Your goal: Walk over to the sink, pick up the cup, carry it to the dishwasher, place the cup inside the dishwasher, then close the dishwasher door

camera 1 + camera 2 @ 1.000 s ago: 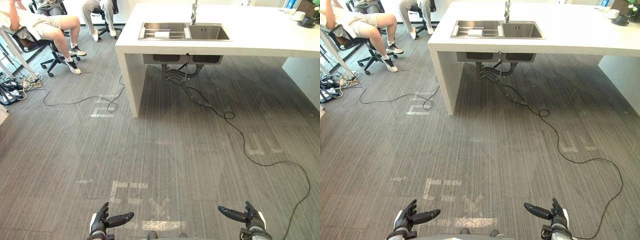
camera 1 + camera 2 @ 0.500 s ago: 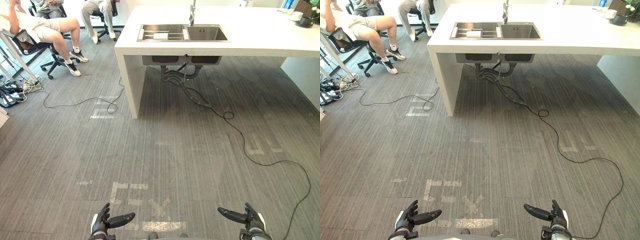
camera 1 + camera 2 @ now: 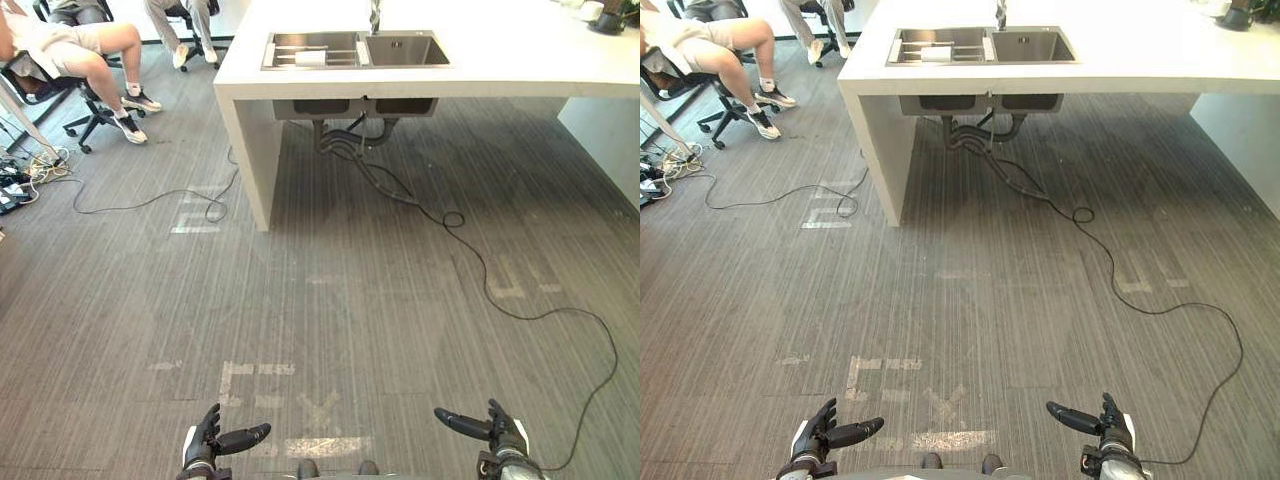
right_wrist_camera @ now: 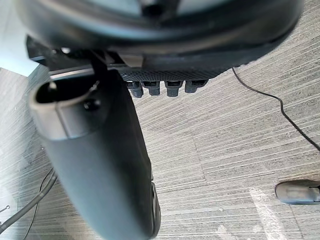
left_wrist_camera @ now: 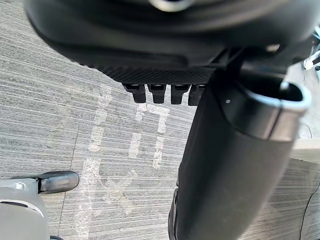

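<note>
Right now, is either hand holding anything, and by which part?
Nothing is held. The left hand and the right hand are both open and empty, and the sink stands well ahead of them.

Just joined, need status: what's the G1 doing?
Nothing is handled yet. The robot faces the white counter with the sink from across the carpet. The left hand and right hand hang low, open and empty. A white item, likely the cup, lies on the rack in the sink's left basin. People sit on office chairs at far left.
</note>
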`<state>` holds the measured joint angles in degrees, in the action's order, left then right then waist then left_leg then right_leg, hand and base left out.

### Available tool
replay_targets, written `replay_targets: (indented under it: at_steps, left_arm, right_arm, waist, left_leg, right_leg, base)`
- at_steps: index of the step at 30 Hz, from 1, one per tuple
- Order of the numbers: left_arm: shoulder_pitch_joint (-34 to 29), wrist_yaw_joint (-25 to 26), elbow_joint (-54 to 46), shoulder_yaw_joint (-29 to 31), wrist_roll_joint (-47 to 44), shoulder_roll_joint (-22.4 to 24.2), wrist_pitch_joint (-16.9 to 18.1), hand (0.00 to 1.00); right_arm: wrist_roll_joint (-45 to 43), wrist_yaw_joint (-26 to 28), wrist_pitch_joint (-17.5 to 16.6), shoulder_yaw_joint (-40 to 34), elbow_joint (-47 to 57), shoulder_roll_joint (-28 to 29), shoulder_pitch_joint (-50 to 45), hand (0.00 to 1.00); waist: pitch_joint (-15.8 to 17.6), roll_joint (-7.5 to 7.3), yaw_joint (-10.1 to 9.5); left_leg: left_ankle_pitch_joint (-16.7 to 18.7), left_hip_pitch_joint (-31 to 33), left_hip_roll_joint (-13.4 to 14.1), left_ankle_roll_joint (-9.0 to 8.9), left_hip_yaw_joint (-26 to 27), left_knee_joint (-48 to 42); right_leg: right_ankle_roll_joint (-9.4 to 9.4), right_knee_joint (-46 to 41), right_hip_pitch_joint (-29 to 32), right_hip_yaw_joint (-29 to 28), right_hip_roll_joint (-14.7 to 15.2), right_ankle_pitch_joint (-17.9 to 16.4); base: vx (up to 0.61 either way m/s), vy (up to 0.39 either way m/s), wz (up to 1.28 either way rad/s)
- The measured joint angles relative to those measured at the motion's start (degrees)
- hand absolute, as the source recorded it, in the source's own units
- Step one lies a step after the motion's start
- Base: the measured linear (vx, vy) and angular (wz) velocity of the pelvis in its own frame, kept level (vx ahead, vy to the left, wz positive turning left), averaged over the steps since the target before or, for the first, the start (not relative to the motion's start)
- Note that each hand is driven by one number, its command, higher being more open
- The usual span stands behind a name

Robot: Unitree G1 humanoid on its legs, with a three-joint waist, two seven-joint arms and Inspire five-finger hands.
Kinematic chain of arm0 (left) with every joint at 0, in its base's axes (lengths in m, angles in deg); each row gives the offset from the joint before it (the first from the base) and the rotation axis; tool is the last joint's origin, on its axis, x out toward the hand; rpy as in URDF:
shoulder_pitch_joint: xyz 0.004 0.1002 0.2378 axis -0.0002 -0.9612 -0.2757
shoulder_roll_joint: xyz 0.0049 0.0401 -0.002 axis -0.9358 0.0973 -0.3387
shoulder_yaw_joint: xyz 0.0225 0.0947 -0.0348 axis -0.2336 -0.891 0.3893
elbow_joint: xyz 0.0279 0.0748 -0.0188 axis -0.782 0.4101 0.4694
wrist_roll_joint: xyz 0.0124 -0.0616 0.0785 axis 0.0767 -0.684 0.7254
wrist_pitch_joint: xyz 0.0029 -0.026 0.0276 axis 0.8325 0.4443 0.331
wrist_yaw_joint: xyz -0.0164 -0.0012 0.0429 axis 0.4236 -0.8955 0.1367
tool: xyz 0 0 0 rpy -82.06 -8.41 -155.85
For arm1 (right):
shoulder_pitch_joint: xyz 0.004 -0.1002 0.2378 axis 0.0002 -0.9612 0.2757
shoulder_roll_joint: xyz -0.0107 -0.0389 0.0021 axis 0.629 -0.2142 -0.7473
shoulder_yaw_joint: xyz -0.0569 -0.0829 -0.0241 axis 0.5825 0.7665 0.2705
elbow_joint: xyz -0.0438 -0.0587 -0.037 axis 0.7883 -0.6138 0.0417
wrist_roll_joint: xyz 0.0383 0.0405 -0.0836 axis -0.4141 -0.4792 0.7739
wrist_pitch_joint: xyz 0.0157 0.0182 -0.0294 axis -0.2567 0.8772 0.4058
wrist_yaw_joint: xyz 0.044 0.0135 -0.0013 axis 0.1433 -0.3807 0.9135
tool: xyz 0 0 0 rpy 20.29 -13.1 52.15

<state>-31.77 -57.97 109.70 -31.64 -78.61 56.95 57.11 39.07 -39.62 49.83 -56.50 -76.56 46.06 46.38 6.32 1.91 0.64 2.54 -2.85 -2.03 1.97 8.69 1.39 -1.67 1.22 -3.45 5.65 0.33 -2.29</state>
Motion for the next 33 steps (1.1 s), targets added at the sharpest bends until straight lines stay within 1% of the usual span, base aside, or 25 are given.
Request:
replay_targets:
  at_steps: [2,4,6,8,10,12,14,15,16,17,18,19,20,21,22,23,24,25,26,27,29,30,31,32,33]
  left_arm:
    - [-0.14,0.00,-1.57,-0.13,-0.28,0.52,0.00,1.00]
    - [-0.28,0.07,-3.41,-1.15,-1.21,0.87,0.04,1.00]
    - [-0.10,0.10,-4.00,-1.96,-1.39,0.89,0.10,1.00]
    - [0.63,0.22,-4.88,-2.35,-1.62,0.50,0.12,1.00]
    - [0.69,0.95,-5.65,-2.34,-2.52,0.44,0.11,1.00]
    - [1.06,1.14,-6.08,-2.16,-2.81,0.32,0.11,1.00]
    - [1.98,2.00,-6.17,-2.17,-3.34,0.37,0.12,1.00]
    - [2.46,2.39,-6.18,-2.17,-3.42,0.27,0.12,1.00]
    - [2.94,2.49,-6.15,-2.21,-3.80,-0.04,0.14,1.00]
    - [2.97,2.49,-6.14,-2.20,-3.89,-0.18,0.14,1.00]
    - [3.01,2.56,-5.59,-1.98,-3.91,-0.02,0.17,1.00]
    - [3.12,2.87,-5.33,-2.04,-4.01,1.16,0.16,1.00]
    - [3.36,2.86,-5.34,-2.14,-4.21,1.59,0.19,1.00]
    - [4.00,2.79,-5.32,-2.25,-4.38,2.42,0.18,1.00]
    - [4.33,2.49,-5.49,-2.25,-4.44,3.12,0.21,1.00]
    - [4.15,2.35,-5.71,-2.25,-4.48,3.27,0.21,1.00]
    - [4.02,2.15,-5.78,-2.28,-4.50,3.27,0.20,1.00]
    - [3.97,2.12,-5.67,-2.34,-4.50,3.31,0.07,1.00]
    - [4.07,2.12,-5.65,-2.49,-4.51,3.37,0.03,1.00]
    - [4.29,2.10,-5.68,-2.63,-4.63,3.43,0.03,1.00]
    - [4.63,2.16,-5.89,-2.58,-5.62,3.41,0.05,1.00]
    - [4.85,2.30,-5.87,-2.44,-5.67,3.44,0.04,1.00]
    - [5.15,2.39,-5.83,-2.49,-5.83,3.60,0.04,1.00]
    - [5.55,2.39,-5.87,-2.64,-6.16,3.96,0.05,1.00]
    - [5.58,2.39,-5.91,-2.69,-6.20,4.09,0.11,1.00]
  right_arm:
    - [-0.78,-0.13,0.00,-0.11,0.28,-0.03,0.23,1.00]
    - [-0.90,-0.25,0.04,-0.62,0.29,-0.01,-0.01,1.00]
    - [-0.97,-0.29,0.26,-0.61,0.35,0.00,0.02,1.00]
    - [-2.29,-0.35,0.57,0.70,1.45,0.80,0.02,1.00]
    - [-2.73,-0.10,0.59,2.59,2.77,1.21,0.14,1.00]
    - [-2.72,0.09,0.59,4.44,2.94,1.32,0.84,1.00]
    - [-2.56,0.16,0.60,6.32,2.98,1.43,2.32,1.00]
    - [-2.53,0.15,0.60,7.11,3.66,1.59,2.65,1.00]
    - [-2.52,0.09,0.46,7.40,5.07,1.86,2.17,1.00]
    - [-2.52,0.06,0.36,7.48,5.46,1.93,1.82,1.00]
    - [-2.53,-0.03,0.37,7.58,5.25,1.75,1.53,1.00]
    - [-2.54,-0.63,0.47,7.57,5.19,1.34,1.94,1.00]
    - [-2.55,-0.86,0.45,7.51,5.17,1.38,1.99,1.00]
    - [-2.62,-1.00,0.45,7.78,5.13,1.42,2.40,1.00]
    - [-2.64,-1.10,0.48,8.37,4.96,1.58,2.19,1.00]
    - [-2.70,-1.23,0.49,9.08,4.51,1.69,2.06,1.00]
    - [-2.76,-1.39,0.51,9.70,4.09,1.82,1.96,1.00]
    - [-2.89,-1.56,0.42,10.71,4.04,1.76,2.06,1.00]
    - [-3.15,-1.78,0.35,10.74,4.03,1.70,2.31,1.00]
    - [-3.27,-2.06,0.33,10.63,4.02,1.51,2.68,1.00]
    - [-3.33,-2.43,0.36,9.99,3.51,1.17,4.17,1.00]
    - [-3.32,-2.57,0.36,9.30,3.14,1.36,5.00,1.00]
    - [-3.31,-2.91,0.38,8.89,2.47,1.56,6.00,1.00]
    - [-3.29,-3.18,0.39,8.86,2.23,1.51,6.40,1.00]
    - [-3.27,-3.19,0.37,8.86,2.24,1.48,6.34,1.00]
  waist:
    - [0.47,0.51,-0.09]
    - [1.05,1.08,-0.40]
    - [1.52,1.56,-0.63]
    - [2.72,1.47,-0.57]
    - [3.78,1.64,0.08]
    - [4.54,2.17,0.51]
    - [5.44,3.46,0.51]
    - [5.49,3.64,0.53]
    - [5.46,2.83,0.51]
    - [5.31,1.86,0.61]
    - [5.21,0.64,1.27]
    - [4.61,2.06,1.84]
    - [4.57,2.35,1.96]
    - [4.84,3.11,2.03]
    - [5.20,3.74,1.95]
    - [5.28,3.84,1.79]
    - [5.41,3.74,1.45]
    - [5.66,3.49,0.80]
    - [5.77,3.25,0.43]
    - [6.01,2.83,0.11]
    - [6.21,2.66,-1.09]
    - [6.60,2.37,-1.75]
    - [7.04,1.94,-2.23]
    - [7.45,1.80,-2.48]
    - [7.41,1.86,-2.66]
  left_leg:
    - [3.04,1.15,-0.05,0.41,0.20,-4.09]
    - [7.01,1.61,-0.79,1.30,0.18,-8.72]
    - [8.23,1.16,-1.34,2.10,-0.03,-10.38]
    - [9.29,-1.15,-2.36,3.48,-1.14,-10.94]
    - [10.39,-2.71,-2.36,3.62,-2.24,-11.05]
    - [10.70,-3.95,-1.50,3.31,-3.11,-10.46]
    - [11.44,-5.68,1.08,1.96,-3.49,-9.47]
    - [12.19,-6.23,2.27,0.48,-3.62,-9.35]
    - [13.14,-7.47,2.32,-1.12,-4.05,-9.01]
    - [13.71,-8.45,1.91,-1.97,-4.40,-8.76]
    - [15.04,-10.47,1.52,-3.30,-5.35,-8.74]
    - [15.70,-9.63,3.22,-4.43,-6.15,-11.38]
    - [16.00,-8.25,3.91,-4.95,-6.34,-14.43]
    - [16.04,-3.49,5.94,-5.59,-6.58,-25.41]
    - [13.90,2.09,8.81,-7.60,-6.53,-39.53]
    - [13.60,4.36,10.36,-7.79,-6.36,-46.47]
    - [13.59,7.03,12.28,-7.81,-5.84,-55.11]
    - [13.87,10.35,15.21,-6.64,-3.18,-62.91]
    - [14.06,12.94,16.58,-5.53,-1.33,-65.86]
    - [14.33,15.46,16.90,-5.11,0.07,-66.18]
    - [14.64,20.77,14.76,-5.06,1.26,-60.15]
    - [15.00,22.03,12.70,-4.76,1.29,-54.62]
    - [14.57,23.35,9.57,-4.55,0.68,-45.29]
    - [11.28,24.31,6.22,-4.70,-0.63,-34.11]
    - [8.35,24.37,5.11,-5.07,-0.89,-28.21]
  right_leg:
    - [-0.85,-5.38,1.77,-0.20,0.69,-3.31]
    - [-3.43,-17.45,5.37,0.39,2.74,-9.42]
    - [-4.99,-26.95,8.67,1.56,4.33,-11.41]
    - [-4.99,-41.83,14.43,2.85,7.01,-12.10]
    - [-4.04,-46.01,16.83,3.83,7.87,-14.14]
    - [-2.99,-44.65,18.41,5.55,7.83,-15.22]
    - [-2.49,-39.27,21.68,8.32,6.34,-15.27]
    - [-2.33,-34.16,23.39,8.65,5.19,-13.55]
    - [-1.01,-29.41,24.09,8.00,4.84,-9.46]
    - [0.32,-28.34,24.37,7.42,5.29,-7.06]
    - [4.03,-30.25,24.21,7.48,6.65,-3.80]
    - [4.26,-31.29,23.86,8.90,5.89,-6.39]
    - [4.59,-30.88,23.38,9.35,5.42,-6.98]
    - [5.10,-27.91,20.65,10.66,3.89,-7.57]
    - [5.99,-23.81,15.79,12.25,1.70,-7.55]
    - [6.50,-21.87,13.19,12.82,0.58,-7.58]
    - [7.04,-19.23,9.37,13.22,-0.74,-7.78]
    - [7.36,-15.98,4.67,13.10,-1.98,-7.97]
    - [7.37,-13.44,1.63,12.88,-2.34,-7.96]
    - [7.34,-11.52,-0.81,12.63,-2.31,-7.94]
    - [7.28,-7.89,-4.52,11.20,-1.85,-7.90]
    - [7.27,-6.99,-5.72,10.12,-1.11,-7.90]
    - [7.20,-6.06,-7.30,9.79,0.18,-7.94]
    - [6.86,-5.31,-8.76,9.77,1.29,-8.14]
    - [6.03,-4.82,-9.47,9.71,1.49,-8.60]
  base:
    - [0.09,0.052,-0.05]
    - [0.09,0.076,0.03]
    - [0.13,0.091,0.09]
    - [0.23,0.065,0.23]
    - [0.25,-0.010,0.26]
    - [0.30,-0.054,0.24]
    - [0.33,-0.102,0.11]
    - [0.27,-0.098,0.13]
    - [0.39,-0.157,0.19]
    - [0.46,-0.226,0.36]
    - [0.57,-0.303,0.40]
    - [0.47,-0.279,0.37]
    - [0.45,-0.290,0.28]
    - [0.47,-0.293,0.33]
    - [0.48,-0.288,0.36]
    - [0.40,-0.216,0.27]
    - [0.47,-0.234,0.05]
    - [0.44,-0.223,-0.02]
    - [0.49,-0.230,-0.03]
    - [0.39,-0.128,-0.05]
    - [0.43,-0.035,-0.27]
    - [0.39,0.080,-0.45]
    - [0.39,0.120,-0.38]
    - [0.39,0.130,-0.25]
    - [0.41,0.152,-0.29]
